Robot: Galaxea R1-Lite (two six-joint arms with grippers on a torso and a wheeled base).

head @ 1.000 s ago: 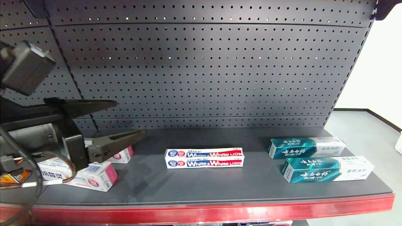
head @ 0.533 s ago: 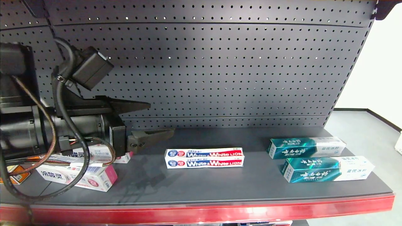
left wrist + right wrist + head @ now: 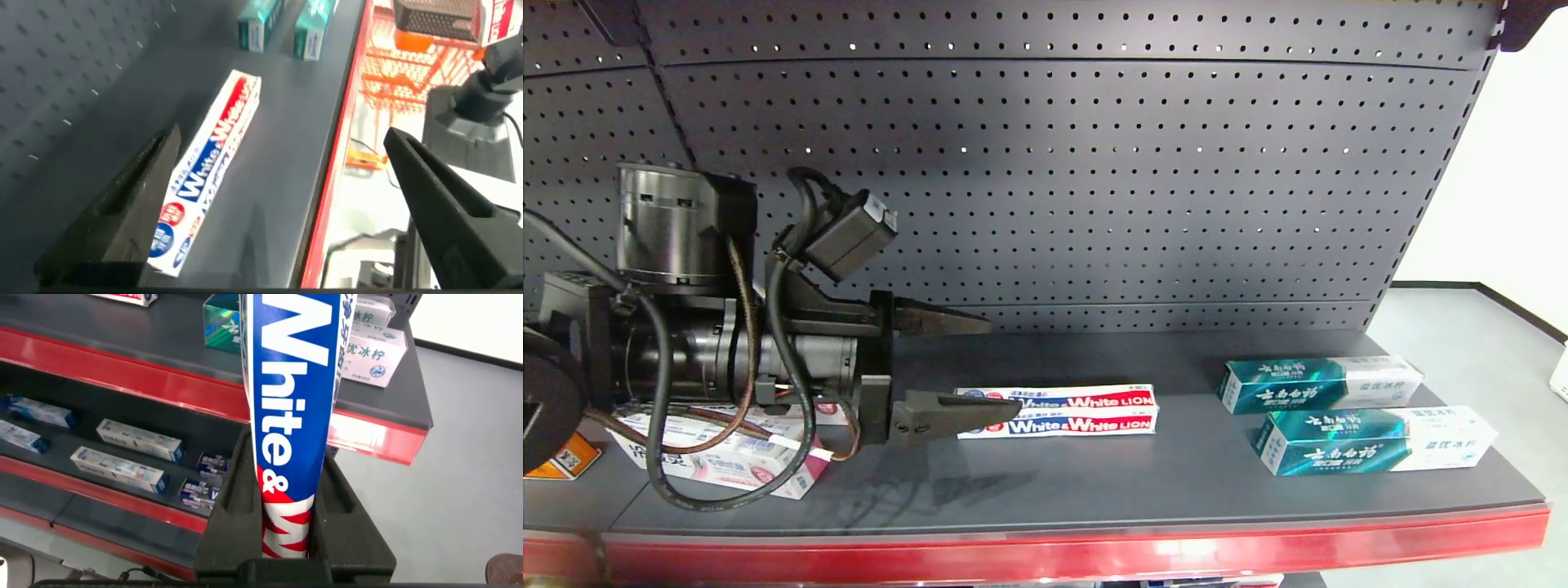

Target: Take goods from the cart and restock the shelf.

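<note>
My left gripper (image 3: pixel 1001 366) hangs spread wide over the shelf (image 3: pixel 1094 490), left of centre. Its lower finger overlaps the left end of the white box (image 3: pixel 1086 412) lying mid-shelf (contact I cannot judge). My right gripper (image 3: pixel 288 486) is clamped on a blue box (image 3: pixel 288 392), out before the shelf's front edge. Green boxes (image 3: pixel 1372 439) lie near the right edge, pink boxes (image 3: pixel 727 469) near the left.

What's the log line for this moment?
left pincer: open, above shelf | right pincer: shut on toothpaste box
</note>
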